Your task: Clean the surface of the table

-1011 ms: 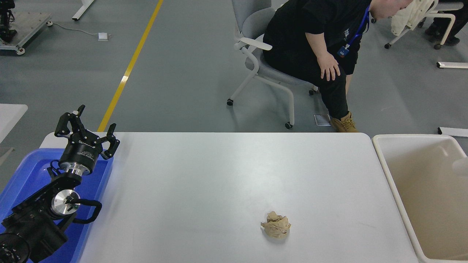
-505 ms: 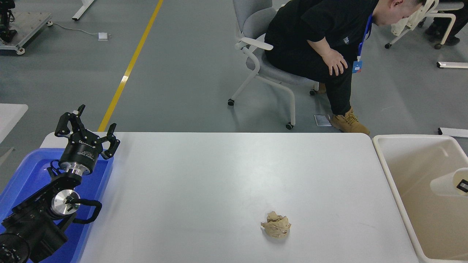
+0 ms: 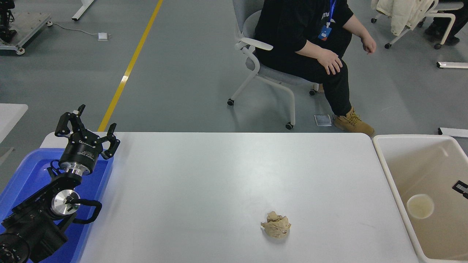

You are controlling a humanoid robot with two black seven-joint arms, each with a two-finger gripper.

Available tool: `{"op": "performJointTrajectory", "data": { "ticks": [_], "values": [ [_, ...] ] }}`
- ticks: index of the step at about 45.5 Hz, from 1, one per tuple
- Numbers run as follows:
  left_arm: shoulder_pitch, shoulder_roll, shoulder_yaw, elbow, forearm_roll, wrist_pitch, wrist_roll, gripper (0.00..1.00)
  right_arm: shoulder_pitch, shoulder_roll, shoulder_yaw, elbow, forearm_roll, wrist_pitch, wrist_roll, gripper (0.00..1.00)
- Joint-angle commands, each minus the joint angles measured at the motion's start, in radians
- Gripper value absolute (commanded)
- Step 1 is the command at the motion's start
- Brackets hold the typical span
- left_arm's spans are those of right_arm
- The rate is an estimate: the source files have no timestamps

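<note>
Table surface (image 3: 204,182): white, rounded corners, fills centre and lower part of frame.
Crumpled paper (image 3: 276,225): 1 beige wad, lying on table surface, lower centre, slightly right; well apart from both containers.
Blue tray (image 3: 25,171): lower left of frame, at left end of table, partly hidden under left arm.
Left gripper (image 3: 87,132): black, over far edge of blue tray, pointing toward top of frame; fingers spread wide, holding nothing.
Left arm: entering from lower left corner, lying over blue tray.
Right gripper (image 3: 461,188): only a small black part visible at right edge of frame, above bin interior; finger position cannot be determined.
Beige bin (image 3: 387,171): right side of frame, just beside right end of table.
Cup (image 3: 420,206): 1 pale round cup, upright on bin floor, mouth facing up, near bin's left wall.
Person (image 3: 310,44): seated on wheeled chair (image 3: 256,69), upper centre-right, beyond table's far edge; 1 hand resting on thigh.
Yellow floor line (image 3: 128,69): upper left, running diagonally.
</note>
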Motion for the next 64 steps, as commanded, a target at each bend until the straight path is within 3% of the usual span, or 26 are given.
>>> {"op": "performJointTrajectory", "data": {
  "ticks": [1, 10, 20, 36, 54, 64],
  "values": [
    [0.0, 0.0, 0.0, 0.0, 0.0, 0.0, 0.0, 1.0, 0.022, -0.03, 0.015, 0.022, 0.055, 0.009, 0.0, 0.98],
    [0.0, 0.0, 0.0, 0.0, 0.0, 0.0, 0.0, 1.0, 0.131, -0.167, 0.091, 0.168, 0.081, 0.016, 0.0, 0.98],
    [0.0, 0.0, 0.0, 0.0, 0.0, 0.0, 0.0, 1.0, 0.176, -0.294, 0.404, 0.355, 0.087, 0.013, 0.012, 0.99],
    [0.0, 0.0, 0.0, 0.0, 0.0, 0.0, 0.0, 1.0, 0.22, -0.288, 0.808, 0.386, 0.089, 0.028, 0.011, 0.99],
    [0.0, -0.001, 0.0, 0.0, 0.0, 0.0, 0.0, 1.0, 0.214, -0.29, 1.132, 0.608, 0.089, 0.028, 0.012, 0.99],
    [0.0, -0.001, 0.0, 0.0, 0.0, 0.0, 0.0, 1.0, 0.124, -0.222, 1.375, 0.753, 0.089, 0.042, 0.008, 0.99]
  ]
}}
